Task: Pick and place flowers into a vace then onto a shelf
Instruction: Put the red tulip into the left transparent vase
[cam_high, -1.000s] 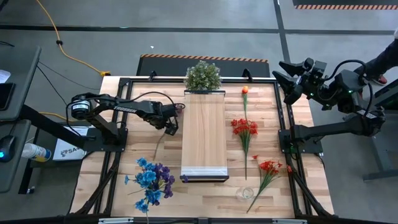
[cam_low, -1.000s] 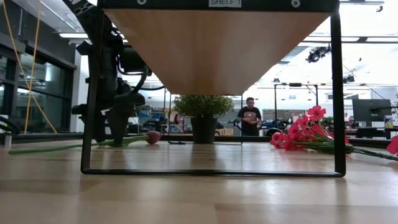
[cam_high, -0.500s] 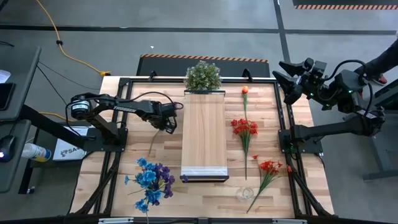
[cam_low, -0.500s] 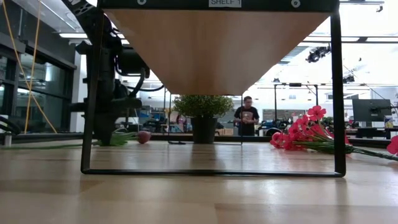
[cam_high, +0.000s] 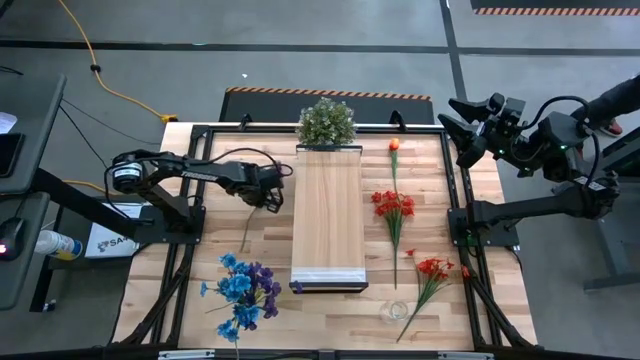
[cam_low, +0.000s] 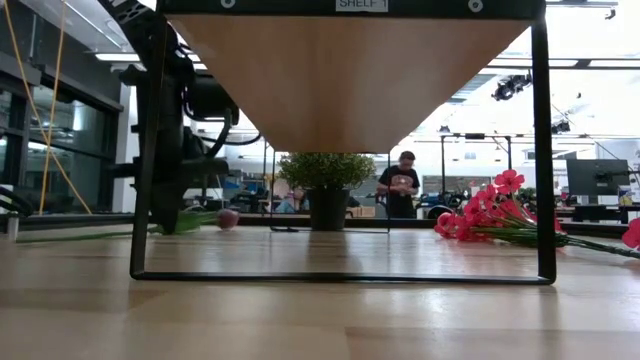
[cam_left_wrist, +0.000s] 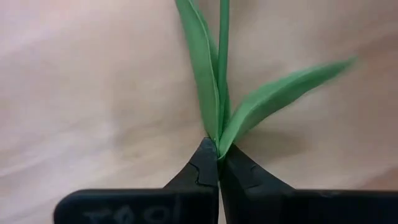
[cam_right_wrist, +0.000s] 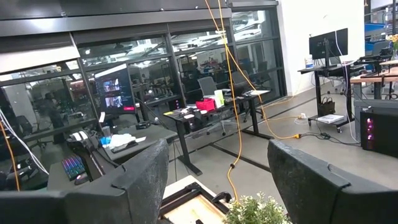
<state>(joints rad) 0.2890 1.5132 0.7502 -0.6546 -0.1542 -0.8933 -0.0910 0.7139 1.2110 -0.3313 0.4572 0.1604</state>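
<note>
Nearest the front table edge lay a bunch of blue and purple artificial flowers (cam_high: 242, 293) on the left and a bright red spray (cam_high: 432, 270) on the right, either side of the long narrow raised light-wood shelf (cam_high: 326, 215), with another red cluster (cam_high: 394, 205) and an orange-tipped stem (cam_high: 393, 146) farther back on its right. The left gripper (cam_high: 272, 204), low over the tabletop just left of the shelf, had its dark fingers (cam_left_wrist: 202, 171) clamped tight on the thin green stem of a pink-budded flower (cam_low: 228, 218) lying on the wood. Beyond the right rear table corner the right gripper (cam_high: 460, 125) hung raised with its jaws apart and nothing between them, and a bushy round green potted plant (cam_high: 326, 122) stood at the shelf's far end.
</note>
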